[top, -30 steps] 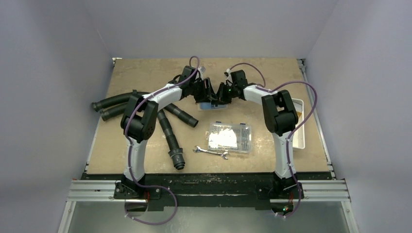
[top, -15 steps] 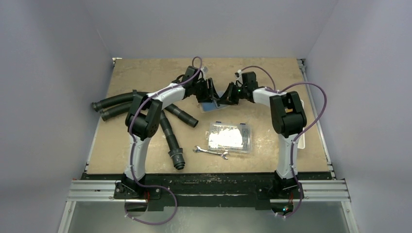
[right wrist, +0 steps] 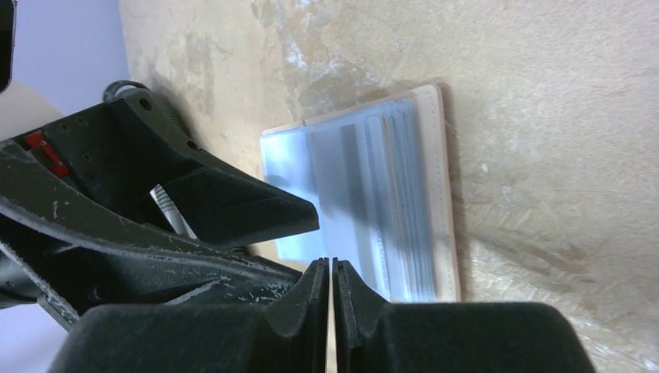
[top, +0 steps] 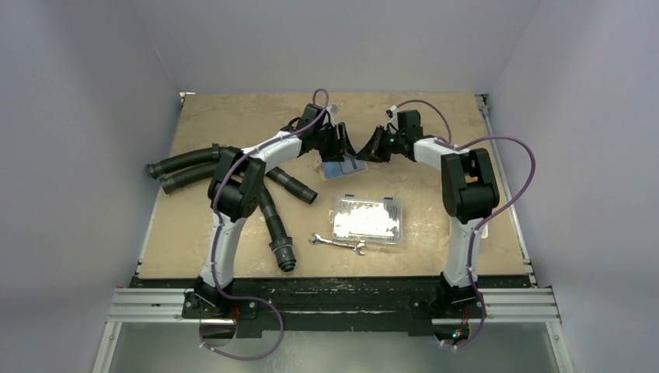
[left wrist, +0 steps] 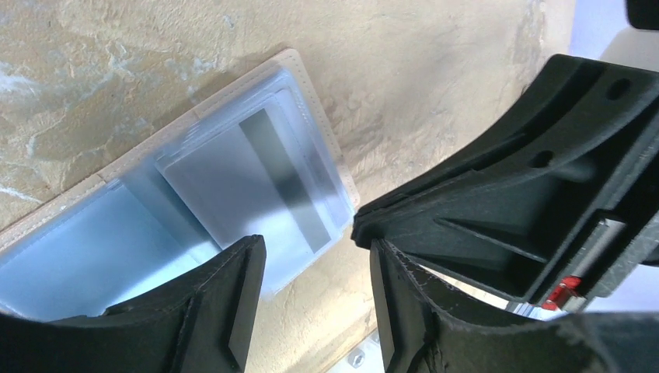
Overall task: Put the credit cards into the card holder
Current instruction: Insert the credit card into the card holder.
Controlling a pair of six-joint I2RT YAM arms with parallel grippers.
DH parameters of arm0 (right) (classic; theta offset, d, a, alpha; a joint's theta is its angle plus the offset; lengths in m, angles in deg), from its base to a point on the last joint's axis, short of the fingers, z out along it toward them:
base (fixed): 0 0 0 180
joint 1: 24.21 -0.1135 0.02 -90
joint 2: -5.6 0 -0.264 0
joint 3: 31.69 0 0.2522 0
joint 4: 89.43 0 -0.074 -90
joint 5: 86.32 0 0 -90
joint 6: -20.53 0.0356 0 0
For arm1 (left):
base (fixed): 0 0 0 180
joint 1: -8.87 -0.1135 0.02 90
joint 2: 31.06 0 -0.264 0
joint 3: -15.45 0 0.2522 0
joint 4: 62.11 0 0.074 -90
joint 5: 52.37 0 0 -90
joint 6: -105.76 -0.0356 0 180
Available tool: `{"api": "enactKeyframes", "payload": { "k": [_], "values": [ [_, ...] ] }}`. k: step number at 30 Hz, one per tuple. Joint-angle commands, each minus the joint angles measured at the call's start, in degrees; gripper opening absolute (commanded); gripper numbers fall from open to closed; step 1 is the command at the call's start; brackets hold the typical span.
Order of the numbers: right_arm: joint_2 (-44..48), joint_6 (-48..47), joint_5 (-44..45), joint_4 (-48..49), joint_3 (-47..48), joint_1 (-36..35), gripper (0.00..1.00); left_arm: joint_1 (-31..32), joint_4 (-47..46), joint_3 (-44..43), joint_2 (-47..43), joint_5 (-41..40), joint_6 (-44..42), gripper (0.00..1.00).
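Note:
The card holder (top: 342, 168) lies open on the table at the far middle, tan-edged with light-blue pockets. In the left wrist view a light-blue credit card (left wrist: 225, 194) with a dark stripe sits tucked in the card holder's (left wrist: 101, 249) pocket. My left gripper (top: 339, 148) hovers just beyond the holder, open and empty (left wrist: 311, 303). My right gripper (top: 371, 149) is to the holder's right, shut and empty (right wrist: 328, 268), a little above the card holder (right wrist: 404, 202). Each gripper shows in the other's wrist view. No loose card is in view.
A clear plastic compartment box (top: 367, 220) sits nearer me, with a metal wrench (top: 337, 244) in front of it. Several black corrugated hoses (top: 272, 210) lie on the left half of the table.
The two grippers were close together over the holder. They have drawn apart; the right one moved back and to the right, and more of the holder shows.

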Motion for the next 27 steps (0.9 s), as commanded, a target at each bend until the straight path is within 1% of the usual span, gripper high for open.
{"api": "enactKeyframes", "payload": {
  "k": [1,7,9,12,17,21,23,25,27],
  "values": [
    [2.43,-2.09,2.86,-1.21,-0.24,0.18,0.14,0.27,-0.58,-2.79,0.96,1.01,1.04,0.56],
    [5.98,-8.38,11.18,-8.58,1.53,1.48,0.16,0.19,1.09,-4.05,0.40,0.51,0.80,0.58],
    [8.00,-10.55,14.33,-10.72,1.39,1.42,0.19,0.10,2.35,-4.06,-1.38,0.51,0.73,0.59],
    [12.12,-13.45,17.62,-13.66,0.79,1.46,0.25,0.01,4.48,-2.49,-7.00,-0.28,-1.25,0.63],
    [20.50,-17.60,25.41,-20.81,0.99,1.42,0.36,0.01,9.38,2.69,-19.14,-5.70,-7.97,0.69],
    [29.46,-20.80,31.61,-22.65,0.33,1.46,0.43,-0.02,9.56,8.42,-26.92,-9.31,-11.32,0.72],
    [34.71,-22.68,35.69,-21.53,-0.67,1.42,0.48,0.00,8.87,10.98,-30.05,-9.11,-10.88,0.73],
    [40.99,-25.15,41.64,-20.01,-1.69,1.47,0.55,0.17,5.29,14.49,-32.76,-5.96,-8.67,0.73],
    [45.16,-28.24,46.41,-19.82,-1.58,1.45,0.56,0.46,2.61,16.76,-34.53,-3.32,-6.62,0.74]
  ]
}}
